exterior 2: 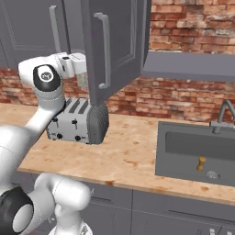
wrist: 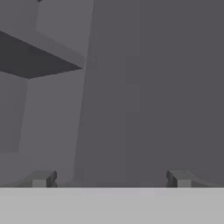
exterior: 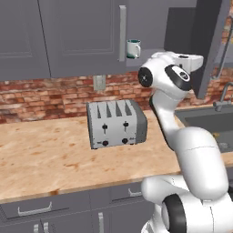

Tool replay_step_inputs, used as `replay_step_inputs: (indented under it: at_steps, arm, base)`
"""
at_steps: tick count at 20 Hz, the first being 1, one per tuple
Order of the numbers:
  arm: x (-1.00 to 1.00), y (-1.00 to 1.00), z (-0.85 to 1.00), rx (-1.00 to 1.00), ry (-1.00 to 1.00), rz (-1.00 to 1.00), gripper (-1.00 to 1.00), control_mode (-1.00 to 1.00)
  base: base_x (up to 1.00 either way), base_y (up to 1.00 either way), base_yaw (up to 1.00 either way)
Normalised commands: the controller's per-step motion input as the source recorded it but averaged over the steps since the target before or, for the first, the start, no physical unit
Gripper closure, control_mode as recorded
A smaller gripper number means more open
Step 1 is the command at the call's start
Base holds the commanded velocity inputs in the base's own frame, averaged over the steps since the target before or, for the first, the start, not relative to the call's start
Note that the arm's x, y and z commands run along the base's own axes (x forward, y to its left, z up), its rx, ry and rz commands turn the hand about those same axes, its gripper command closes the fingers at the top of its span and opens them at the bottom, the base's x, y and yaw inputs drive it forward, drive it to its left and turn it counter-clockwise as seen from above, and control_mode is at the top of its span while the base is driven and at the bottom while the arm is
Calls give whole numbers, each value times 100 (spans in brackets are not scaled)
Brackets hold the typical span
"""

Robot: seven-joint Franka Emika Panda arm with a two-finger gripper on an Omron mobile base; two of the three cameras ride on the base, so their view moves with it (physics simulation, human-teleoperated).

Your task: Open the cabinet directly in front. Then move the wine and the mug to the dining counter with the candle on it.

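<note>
The grey upper cabinet has its right door (exterior 2: pixel 117 46) swung open toward me, long silver handle (exterior 2: pixel 104 50) facing out. Its left door (exterior: pixel 82 34) is shut. On the open cabinet's bottom shelf stands the white mug (exterior: pixel 134 48) with a teal rim. My white hand (exterior: pixel 189 61) is raised to shelf height, just right of the mug and beside the open door's edge (exterior: pixel 209 45). In the hand view my gripper (wrist: pixel 111 179) is open with nothing between its fingertips (wrist: pixel 43 178), facing grey cabinet panels and a shelf (wrist: pixel 39 57). The wine, the candle and the dining counter are out of view.
A silver toaster (exterior: pixel 116 124) sits on the tan stone counter (exterior: pixel 45 154) below the cabinet, against the brick wall (exterior: pixel 45 98). A grey sink (exterior 2: pixel 197 151) with a faucet (exterior 2: pixel 222 114) lies to the right. Grey drawers (exterior: pixel 34 209) run under the counter.
</note>
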Motion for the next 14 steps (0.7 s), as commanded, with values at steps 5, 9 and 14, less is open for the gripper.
replay_step_inputs:
  at_steps: [5,9,14]
  arm:
    - [29,-100,-19,1,-10,0,-100,-100]
    - [6,-100,-5,4,-19,0,-100,-100]
    - [-15,-17,0,1,-7,4,-100,-100]
  base:
    - [0,0,0]
    - [0,0,0]
    - [0,0,0]
